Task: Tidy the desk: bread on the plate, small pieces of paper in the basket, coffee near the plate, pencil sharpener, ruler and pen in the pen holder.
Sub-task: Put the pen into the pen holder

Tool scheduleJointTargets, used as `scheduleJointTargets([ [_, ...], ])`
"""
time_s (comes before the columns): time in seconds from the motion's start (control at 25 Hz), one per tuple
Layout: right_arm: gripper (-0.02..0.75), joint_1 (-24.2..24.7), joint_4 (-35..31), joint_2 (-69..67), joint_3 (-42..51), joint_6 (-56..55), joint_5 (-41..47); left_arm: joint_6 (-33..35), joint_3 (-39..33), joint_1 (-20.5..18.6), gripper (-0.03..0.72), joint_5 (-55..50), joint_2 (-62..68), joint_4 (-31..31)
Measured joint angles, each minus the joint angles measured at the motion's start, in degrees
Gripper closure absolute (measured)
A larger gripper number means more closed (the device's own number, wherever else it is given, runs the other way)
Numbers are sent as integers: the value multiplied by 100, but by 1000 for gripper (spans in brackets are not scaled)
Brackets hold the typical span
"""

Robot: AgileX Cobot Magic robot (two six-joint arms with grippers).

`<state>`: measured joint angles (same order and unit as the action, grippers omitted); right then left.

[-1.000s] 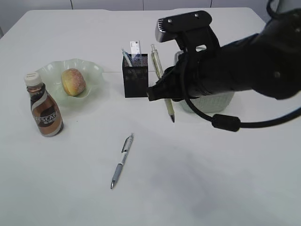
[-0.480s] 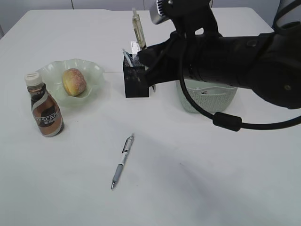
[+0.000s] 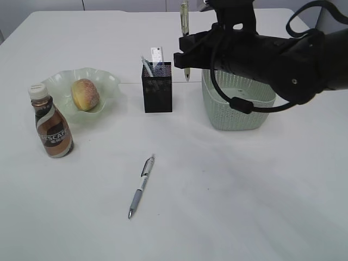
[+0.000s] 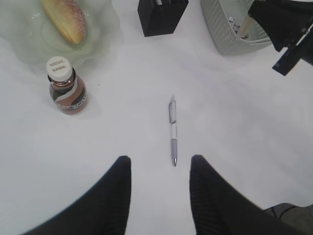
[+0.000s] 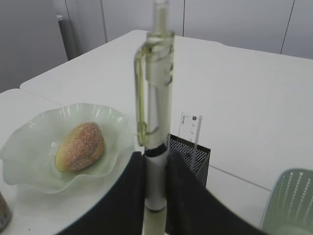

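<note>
My right gripper (image 3: pixel 186 58) (image 5: pixel 155 181) is shut on a clear-green pen (image 3: pixel 185 15) (image 5: pixel 155 117), held upright just right of the black mesh pen holder (image 3: pixel 157 87) (image 5: pixel 190 156) (image 4: pixel 161 17). The holder has a ruler (image 3: pixel 156 55) and other items in it. A silver pen (image 3: pixel 141 186) (image 4: pixel 172 131) lies on the table. My left gripper (image 4: pixel 160 164) is open and empty high above the table. The bread (image 3: pixel 85 94) (image 4: pixel 64 19) lies on the green plate (image 3: pixel 109 82). The coffee bottle (image 3: pixel 50 126) (image 4: pixel 67 91) stands next to the plate.
A pale green basket (image 3: pixel 237 109) (image 4: pixel 225 34) stands right of the pen holder under my right arm, with paper bits inside. The table's far edge lies behind the holder.
My right gripper has kept hold of the clear-green pen, swung it upright, and moved it farther back and higher. The left gripper's earlier position is not shown.
</note>
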<state>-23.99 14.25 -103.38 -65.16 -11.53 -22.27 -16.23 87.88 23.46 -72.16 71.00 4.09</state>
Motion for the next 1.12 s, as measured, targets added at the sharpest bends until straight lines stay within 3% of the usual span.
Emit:
scheduleJointTargets([
  [0.52, 674, 135, -85, -1916, -2391, 190, 18, 0, 0, 0, 389, 0, 127, -323],
  [0.76, 674, 168, -114, -2776, -3550, 190, 471, 0, 0, 0, 389, 0, 141, -409],
  [1.12, 674, 214, -127, -3402, -4138, 190, 611, 0, 0, 0, 389, 0, 141, -534],
])
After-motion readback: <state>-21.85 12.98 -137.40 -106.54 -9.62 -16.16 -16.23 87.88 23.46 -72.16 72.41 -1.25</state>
